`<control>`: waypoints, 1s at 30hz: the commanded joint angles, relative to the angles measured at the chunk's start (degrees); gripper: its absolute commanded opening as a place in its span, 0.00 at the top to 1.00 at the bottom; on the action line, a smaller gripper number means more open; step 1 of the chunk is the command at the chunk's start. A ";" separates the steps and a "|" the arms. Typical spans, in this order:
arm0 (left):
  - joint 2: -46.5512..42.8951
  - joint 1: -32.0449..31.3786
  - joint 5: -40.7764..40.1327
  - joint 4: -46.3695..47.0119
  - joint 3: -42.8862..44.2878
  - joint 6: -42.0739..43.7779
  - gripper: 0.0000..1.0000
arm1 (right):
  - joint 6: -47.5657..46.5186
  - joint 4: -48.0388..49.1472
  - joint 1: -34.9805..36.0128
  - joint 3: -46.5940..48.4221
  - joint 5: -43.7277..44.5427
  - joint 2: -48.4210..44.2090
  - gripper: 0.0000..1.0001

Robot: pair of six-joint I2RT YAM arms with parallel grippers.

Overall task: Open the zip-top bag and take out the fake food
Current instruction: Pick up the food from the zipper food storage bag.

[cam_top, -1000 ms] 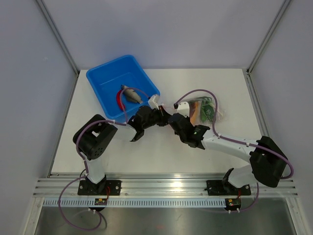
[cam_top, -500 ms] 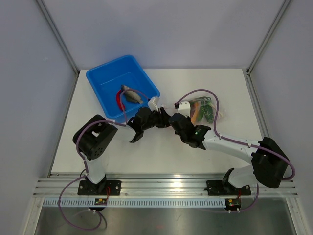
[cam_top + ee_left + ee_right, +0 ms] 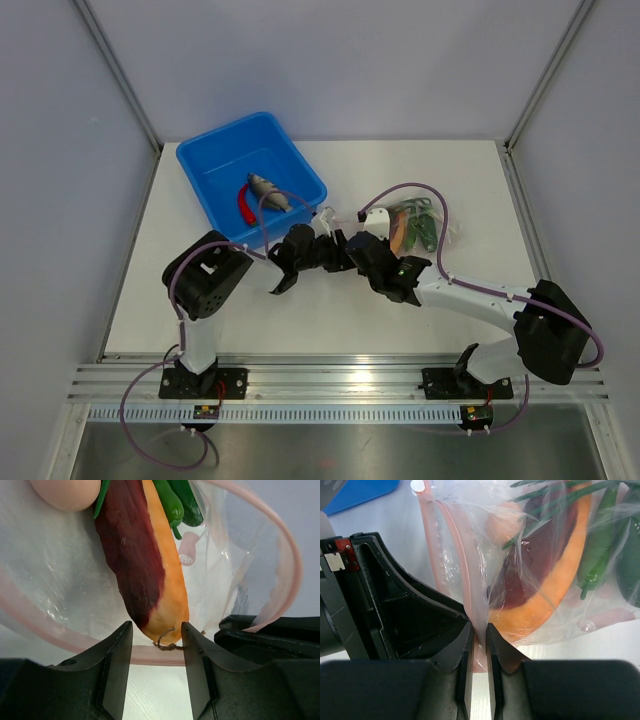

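Note:
The zip-top bag [image 3: 420,228] lies right of centre, clear with a pink zip strip [image 3: 150,655], its mouth gaping. Fake food inside it: an orange and dark-red piece [image 3: 150,570], green peppers [image 3: 175,500] and a pale round piece [image 3: 65,490]. My left gripper [image 3: 156,630] is open at the bag's mouth, the orange piece's tip between its fingers without a grip. My right gripper [image 3: 479,630] is shut on the bag's pink zip edge. In the top view the left gripper [image 3: 335,247] and right gripper [image 3: 358,240] meet at the bag's left end.
A blue tub [image 3: 215,160] stands at the back left, holding a grey fish [image 3: 268,192] and a red chili [image 3: 243,207]. Frame posts and walls close in the table's sides and back.
My left gripper has gone from shut to open and moved slightly nearer, to the bag's mouth. The right gripper has kept its hold on the zip edge.

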 commanded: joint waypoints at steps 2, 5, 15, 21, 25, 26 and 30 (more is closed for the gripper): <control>0.55 -0.27 3.35 3.04 1.28 -0.96 0.53 | 0.74 1.13 0.31 0.01 1.81 -1.74 0.80; 1.42 -0.36 4.48 2.33 2.07 -0.79 0.52 | 0.74 1.05 0.31 0.09 1.72 -1.48 0.80; 3.71 -0.36 5.99 6.46 2.77 -3.78 0.56 | 0.91 1.22 0.31 0.09 1.63 -1.39 0.82; 4.50 -0.27 5.64 6.72 4.00 -4.21 0.78 | 1.18 1.31 0.31 -0.17 1.37 -1.92 0.84; 2.93 0.43 3.79 7.95 2.69 -3.95 0.84 | 1.97 0.70 0.31 -0.34 1.37 -1.92 0.91; 2.49 0.61 3.35 8.13 2.25 -3.86 0.85 | 2.06 0.52 0.22 -0.26 1.37 -2.00 0.92; 1.17 1.49 1.50 7.78 1.72 -3.16 0.93 | 2.58 0.34 0.22 -0.34 1.72 -2.09 0.94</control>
